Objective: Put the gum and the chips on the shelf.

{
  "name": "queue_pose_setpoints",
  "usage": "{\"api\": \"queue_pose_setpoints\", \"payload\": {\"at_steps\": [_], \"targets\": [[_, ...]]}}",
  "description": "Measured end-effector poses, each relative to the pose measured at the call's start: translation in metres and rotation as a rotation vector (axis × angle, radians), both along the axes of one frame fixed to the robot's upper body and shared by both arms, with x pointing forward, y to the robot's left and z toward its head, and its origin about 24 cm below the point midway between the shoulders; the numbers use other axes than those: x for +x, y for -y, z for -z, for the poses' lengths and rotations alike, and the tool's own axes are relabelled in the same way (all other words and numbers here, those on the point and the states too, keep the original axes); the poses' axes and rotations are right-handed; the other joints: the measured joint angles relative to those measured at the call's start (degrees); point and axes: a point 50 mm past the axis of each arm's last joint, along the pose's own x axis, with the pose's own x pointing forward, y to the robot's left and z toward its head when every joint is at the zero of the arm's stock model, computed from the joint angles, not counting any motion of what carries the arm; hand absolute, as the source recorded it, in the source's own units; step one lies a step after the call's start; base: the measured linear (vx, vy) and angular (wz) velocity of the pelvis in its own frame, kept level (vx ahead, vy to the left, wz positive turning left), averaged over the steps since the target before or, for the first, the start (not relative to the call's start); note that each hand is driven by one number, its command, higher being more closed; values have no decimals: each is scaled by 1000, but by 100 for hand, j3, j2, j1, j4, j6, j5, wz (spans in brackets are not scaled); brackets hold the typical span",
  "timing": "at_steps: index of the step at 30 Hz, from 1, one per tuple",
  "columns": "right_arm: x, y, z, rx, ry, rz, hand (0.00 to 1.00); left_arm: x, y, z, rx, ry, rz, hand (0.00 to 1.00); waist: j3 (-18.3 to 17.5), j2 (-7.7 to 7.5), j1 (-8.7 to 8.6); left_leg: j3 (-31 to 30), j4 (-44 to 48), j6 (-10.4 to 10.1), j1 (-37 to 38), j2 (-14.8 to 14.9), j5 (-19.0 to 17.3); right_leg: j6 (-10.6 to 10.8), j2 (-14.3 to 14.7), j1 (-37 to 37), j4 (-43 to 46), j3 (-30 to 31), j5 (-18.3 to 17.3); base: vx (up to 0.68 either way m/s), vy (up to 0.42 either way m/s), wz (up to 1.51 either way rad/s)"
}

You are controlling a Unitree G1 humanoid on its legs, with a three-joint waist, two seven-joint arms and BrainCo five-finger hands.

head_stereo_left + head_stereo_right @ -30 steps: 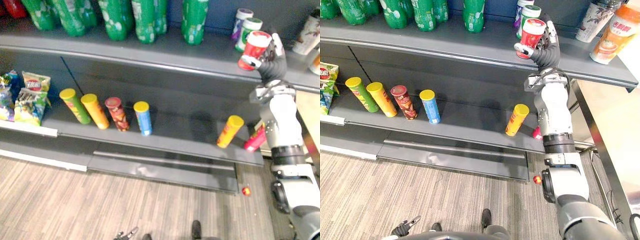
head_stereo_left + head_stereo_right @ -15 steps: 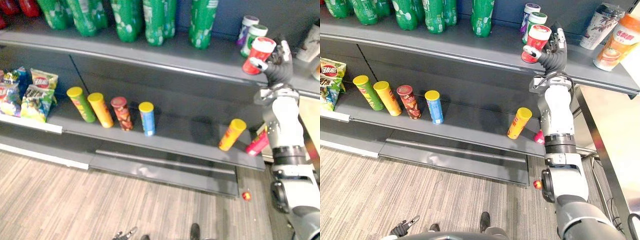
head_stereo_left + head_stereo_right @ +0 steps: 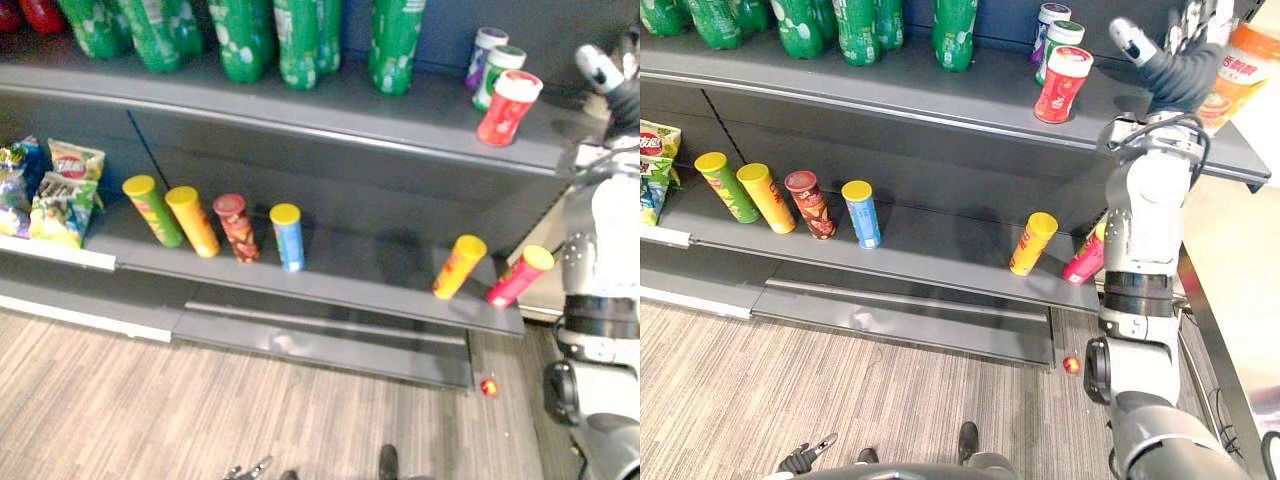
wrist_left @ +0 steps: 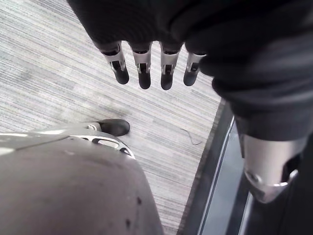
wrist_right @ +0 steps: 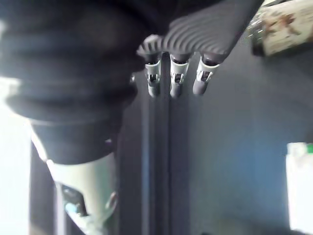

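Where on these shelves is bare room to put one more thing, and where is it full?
Middle shelf: a wide bare stretch between the blue can and the yellow can to its right. Upper shelf: a smaller gap between the last green bottle and the red jar. Crowded: the bottle row and the middle left, by the chip bags.

I assess this as a shop aisle, or a mock-up of one. A grey three-tier display shelf (image 3: pixel 150 92) is stocked in rows with green soda bottles (image 3: pixel 238 38), chip cans (image 3: pixel 287 237), snack bags (image 3: pixel 62 195) and gum jars (image 3: pixel 508 107). It stands on a striped floor (image 3: pixel 120 400).
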Motion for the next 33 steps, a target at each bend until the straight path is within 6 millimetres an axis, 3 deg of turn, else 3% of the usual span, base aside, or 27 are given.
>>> {"api": "queue_pose_setpoints", "payload": {"at_steps": [3, 4, 6, 12, 18, 22, 28, 33], "targets": [[-25, -16, 23, 24, 63, -78, 0, -2, -3, 0, 9, -4, -7, 0, -47, -67, -12, -1, 0, -1, 0, 6, -1, 0, 3, -1, 0, 1, -1, 0, 0, 0], [-37, -25, 42, 57, 55, -115, 0, -3, -4, 0, 12, -6, -21, 0, -71, -102, -19, -1, 0, -1, -1, -1, -1, 0, -6, -1, 0, 1, -1, 0, 0, 0], [-47, -31, 63, 88, 22, -140, 0, -4, -6, 0, 15, -7, -38, 0, -89, -129, -20, -4, 0, 0, -2, -12, -1, 1, -21, 2, 0, -4, -3, 0, 0, 0], [-73, -48, 98, 96, -51, -223, 0, -7, -7, -1, 39, -3, -71, 0, -98, -142, -46, -27, -17, -6, -11, -22, -6, 4, -32, 2, -1, -28, -43, 0, 0, 0], [-95, -92, 161, 81, -332, -560, 0, -11, -8, 0, 52, -11, -55, 0, -124, -140, -157, -18, -5, -62, -27, -23, -45, -4, -27, -36, 0, -4, -52, 0, 0, -2], [-104, -112, 223, 113, -625, -718, 0, -13, -8, 0, 47, -15, -51, 0, -139, -109, -160, -1, 2, -55, -20, -24, -43, -2, -31, -24, -1, 3, -53, 0, 0, 0], [-111, -105, 304, 58, -1014, -637, 0, -14, -4, 2, 37, -20, -53, 0, -190, 10, -147, -11, 2, -63, -23, -23, -51, -12, -37, -3, -2, -36, -63, 0, 0, 3], [-132, -71, 361, 81, -1310, -450, 0, -14, 4, 3, 20, -17, -64, 0, -191, 208, -144, -61, 2, -75, -5, -18, -61, -37, -39, 52, -1, -96, -85, 0, 0, 6]]}}
